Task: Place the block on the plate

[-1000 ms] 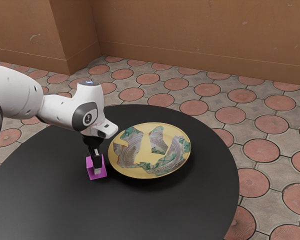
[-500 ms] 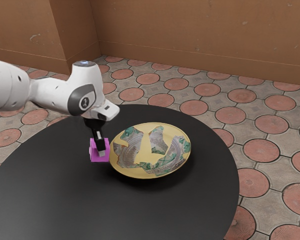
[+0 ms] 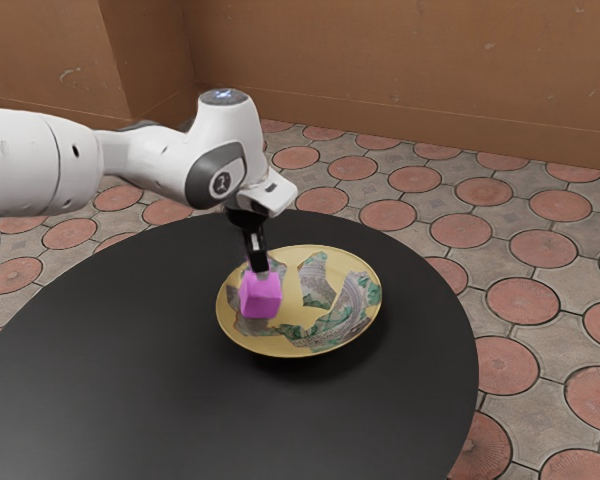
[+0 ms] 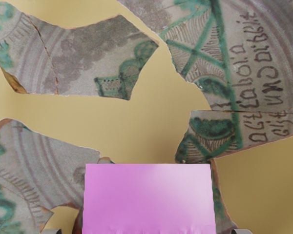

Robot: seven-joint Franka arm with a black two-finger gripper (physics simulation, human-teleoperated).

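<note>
Evidently grasp done: gripper clamped on pink block, carried over plate. Left, by judgement: lower, release, back off.

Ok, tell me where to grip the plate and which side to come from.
I'd pinch the plate by its rim at the exterior view's right, from above: it is wide and round, so a thin edge should suit better than its broad middle, and the pink block is toward the opposite side.
</note>
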